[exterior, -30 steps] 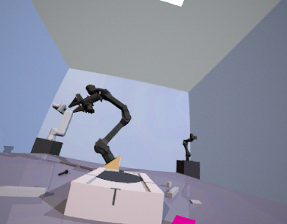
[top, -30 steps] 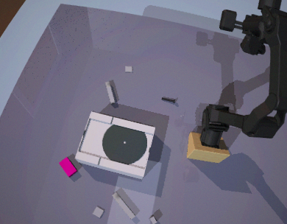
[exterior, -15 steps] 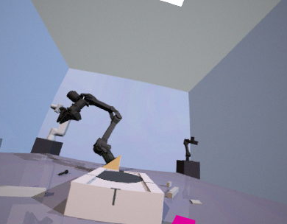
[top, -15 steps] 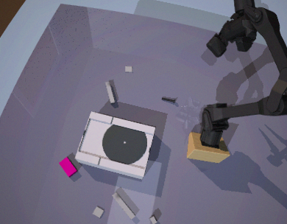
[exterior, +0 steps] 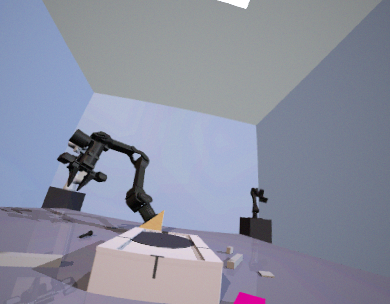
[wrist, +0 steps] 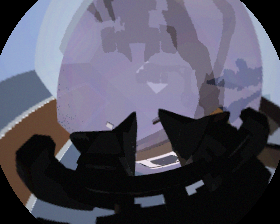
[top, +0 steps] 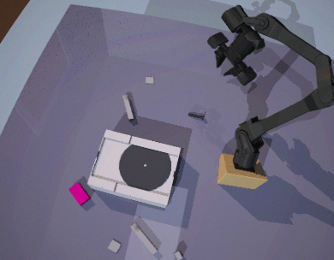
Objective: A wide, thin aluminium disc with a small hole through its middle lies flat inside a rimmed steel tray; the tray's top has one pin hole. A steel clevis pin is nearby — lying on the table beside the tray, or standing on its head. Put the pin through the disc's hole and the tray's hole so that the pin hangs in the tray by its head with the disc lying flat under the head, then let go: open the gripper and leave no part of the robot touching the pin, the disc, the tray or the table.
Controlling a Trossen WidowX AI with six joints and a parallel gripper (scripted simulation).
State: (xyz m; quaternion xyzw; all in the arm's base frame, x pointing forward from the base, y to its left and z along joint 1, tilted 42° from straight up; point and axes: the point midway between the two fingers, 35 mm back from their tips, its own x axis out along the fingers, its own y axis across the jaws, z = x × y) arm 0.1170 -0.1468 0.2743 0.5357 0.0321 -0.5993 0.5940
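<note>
From the top view I get what the low exterior view hides: a pale speck marks the hole at the middle of the dark disc (top: 137,173) (exterior: 163,240), which lies flat inside the tray (top: 106,187) (exterior: 155,275). The exterior view gives me the tray's tall side wall, with a dark T-shaped mark.

The pin (top: 194,115) (exterior: 86,234) lies on the surface (top: 165,96) (exterior: 33,222), apart from the tray, on the side toward the gripper (top: 227,63) (exterior: 74,187) (wrist: 148,111). My wrist view shows the fingertips parted with nothing between them; the gripper stands partly open, up in the air.

Around the tray I see a pink block (top: 79,193) (exterior: 250,299) near one corner and a pale bar (top: 128,107) near the tray's far side. Nothing stands between pin and tray.
</note>
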